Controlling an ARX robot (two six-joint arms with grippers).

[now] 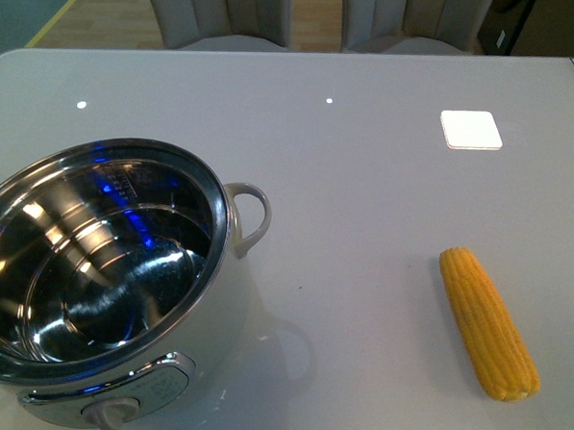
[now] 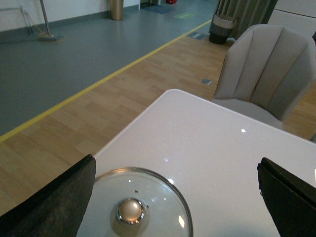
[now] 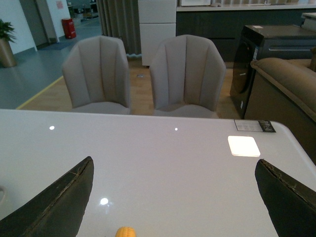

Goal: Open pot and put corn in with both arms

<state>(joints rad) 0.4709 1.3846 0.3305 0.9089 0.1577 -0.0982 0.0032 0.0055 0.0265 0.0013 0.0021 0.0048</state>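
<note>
The pot stands uncovered at the table's front left, showing its shiny steel inside, a looped handle and a front dial knob. Its glass lid with a beige knob lies flat on the table, well below and ahead of my open left gripper. The yellow corn lies on the table at the front right. Only the corn's tip shows in the right wrist view, below my open right gripper, which holds nothing. Neither arm appears in the front view.
A bright white square patch lies on the table at the back right. Two beige chairs stand behind the table's far edge. The table's rounded corner is beyond the lid, with wooden floor past it.
</note>
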